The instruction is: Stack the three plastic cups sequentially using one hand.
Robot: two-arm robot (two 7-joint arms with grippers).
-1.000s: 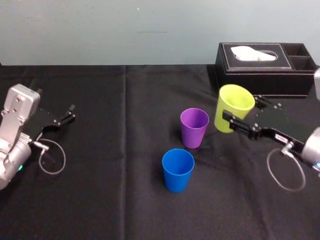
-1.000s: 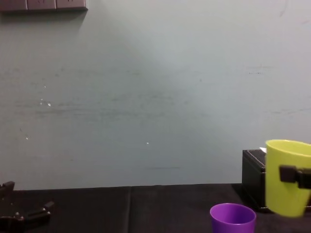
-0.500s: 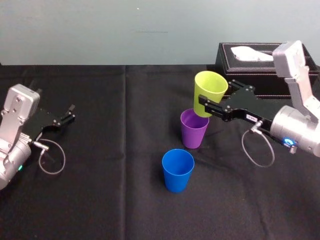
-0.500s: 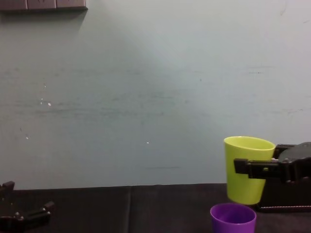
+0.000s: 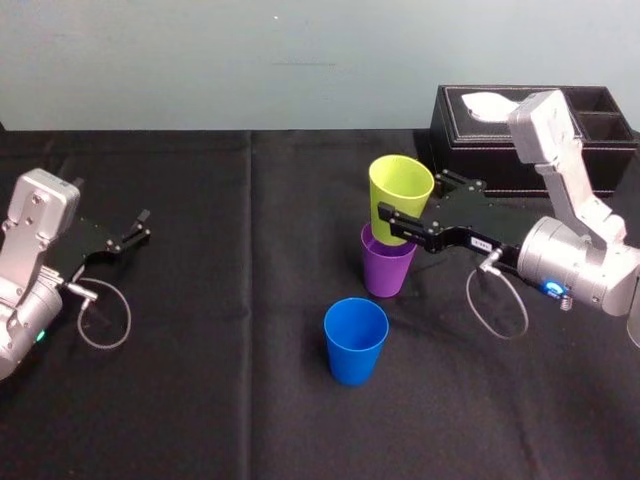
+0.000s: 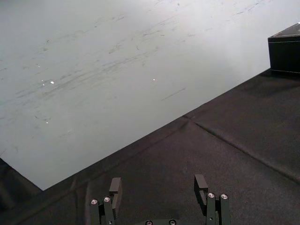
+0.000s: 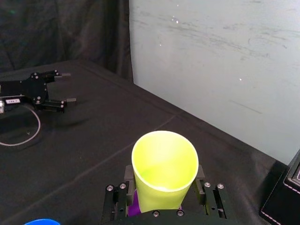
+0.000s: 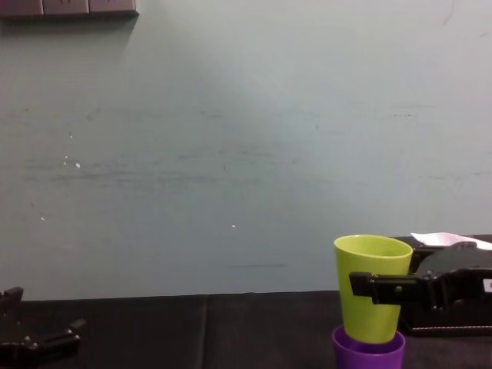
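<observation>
The right hand (image 5: 398,224), clamped on the yellow-green cup (image 5: 401,192), has lowered it since half a second ago: its base now sits inside the purple cup (image 5: 388,270). The blue cup (image 5: 356,340) stands apart on the counter (image 5: 200,390). The left hand (image 5: 135,232) rests parked, fingers spread.

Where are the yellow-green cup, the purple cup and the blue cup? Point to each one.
yellow-green cup (image 5: 402,183): head view, inside of its open mouth.
purple cup (image 5: 387,272): head view, middle of its outer wall.
blue cup (image 5: 355,358): head view, middle of its outer wall.
</observation>
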